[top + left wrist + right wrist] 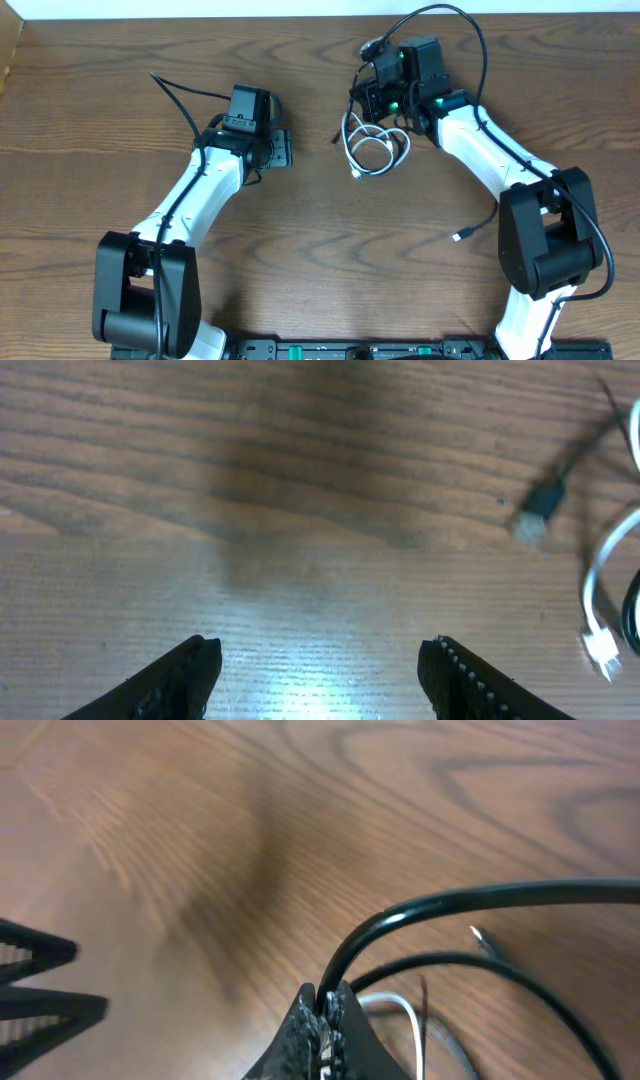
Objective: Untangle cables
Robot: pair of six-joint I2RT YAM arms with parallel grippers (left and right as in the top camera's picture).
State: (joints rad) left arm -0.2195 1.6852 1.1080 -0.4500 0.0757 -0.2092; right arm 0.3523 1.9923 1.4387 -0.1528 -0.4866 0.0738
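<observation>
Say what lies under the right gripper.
The white cable coils on the table beneath the right gripper, whose jaws pinch the black cable. Overhead, the gripper covers the coil's top.

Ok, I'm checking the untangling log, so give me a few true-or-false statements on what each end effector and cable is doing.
1. The left end effector is open, with nothing between its fingers. True.
2. The right end effector hangs open above bare wood. False: it is shut on the thin black cable.
3. The thin white cable lies in loops on the brown wooden table, close to the right end effector. True.
4. The left end effector grips the white cable's plug. False: the white cable lies apart from it, off to one side, and is not touched.
</observation>
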